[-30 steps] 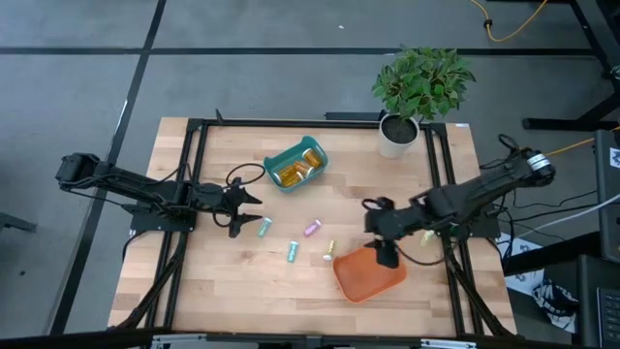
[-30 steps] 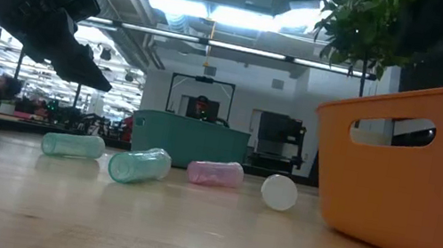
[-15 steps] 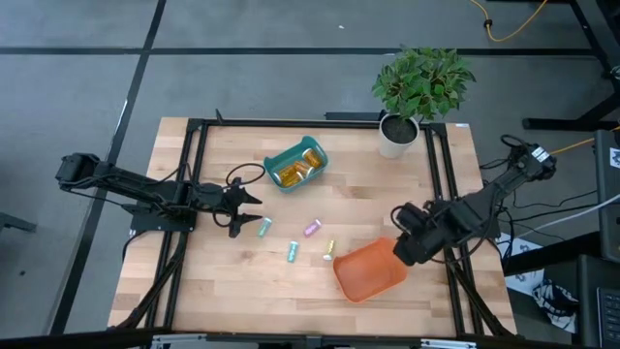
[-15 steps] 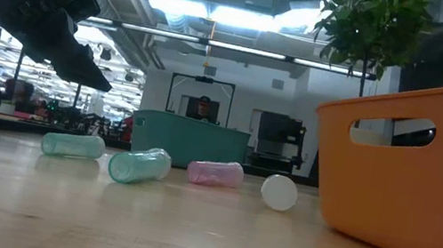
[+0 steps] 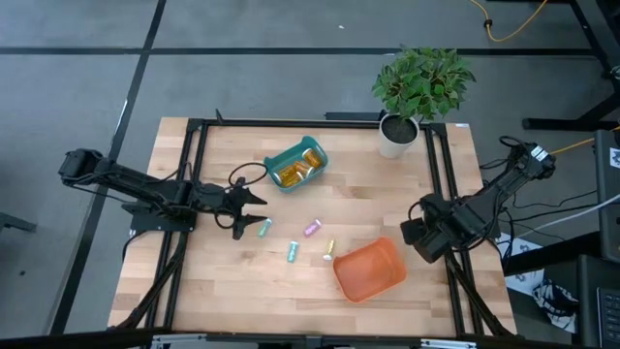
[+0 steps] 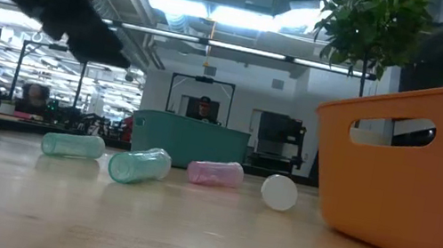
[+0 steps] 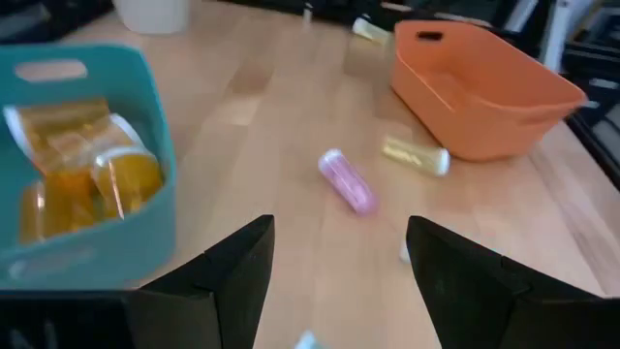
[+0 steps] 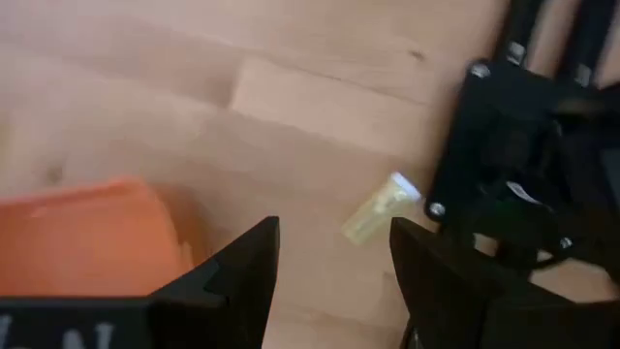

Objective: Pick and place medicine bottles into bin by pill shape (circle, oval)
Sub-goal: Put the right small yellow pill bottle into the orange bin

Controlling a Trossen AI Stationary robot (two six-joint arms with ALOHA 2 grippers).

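Note:
Several small medicine bottles lie on their sides mid-table: a teal one (image 5: 263, 228), a pink one (image 5: 312, 229), a green one (image 5: 292, 252) and a yellow one (image 5: 328, 251). The teal bin (image 5: 295, 165) holds amber bottles (image 7: 116, 174). The orange bin (image 5: 370, 269) stands near the front. My left gripper (image 5: 254, 208) hovers open just left of the teal bottle, above the table. My right gripper (image 5: 421, 237) points down, open, right of the orange bin; another yellow bottle (image 8: 383, 208) lies below it by the dark arm frame.
A potted plant (image 5: 407, 97) stands at the far right corner. Black frame rails (image 5: 194, 194) run along both sides of the table. In the low view the orange bin's wall (image 6: 411, 174) fills the right side.
My right gripper has swung from above the orange bin toward the table's right edge and rolled about its wrist, staying open. My left gripper has risen a little above the bottles. The bottles and bins have not moved.

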